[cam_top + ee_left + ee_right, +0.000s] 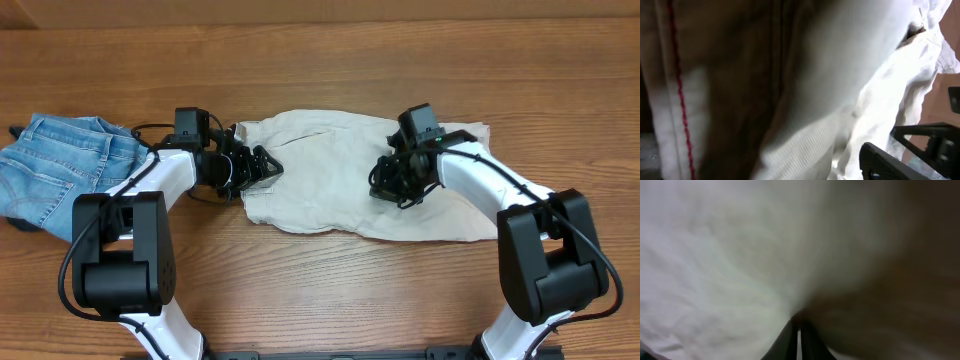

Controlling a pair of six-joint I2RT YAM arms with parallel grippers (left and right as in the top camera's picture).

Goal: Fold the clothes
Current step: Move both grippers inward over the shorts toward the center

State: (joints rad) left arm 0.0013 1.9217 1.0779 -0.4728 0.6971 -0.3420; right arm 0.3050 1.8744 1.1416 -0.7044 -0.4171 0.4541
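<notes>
As the jeans are already folded, I judge the work to be past an early stage. The beige shorts (pixel 330 170) lie spread and rumpled across the middle of the table (pixel 330 300), between the two arms. One leg is turned over onto the other. The denim jeans (pixel 60 170) sit in a folded bundle at the table's left end, apart from the shorts, with neither gripper on them.

The right gripper (pixel 388 185) is down on the right half of the shorts. In the right wrist view its fingers (pixel 789 344) are closed together with pale cloth gathering into the tips, so I judge it holds a pinch of the shorts.

The left gripper (pixel 265 165) is at the shorts' left edge. Its wrist view is filled with cloth, but its jaws are spread, not gripping.

Outstanding: the remaining folds of the shorts.
</notes>
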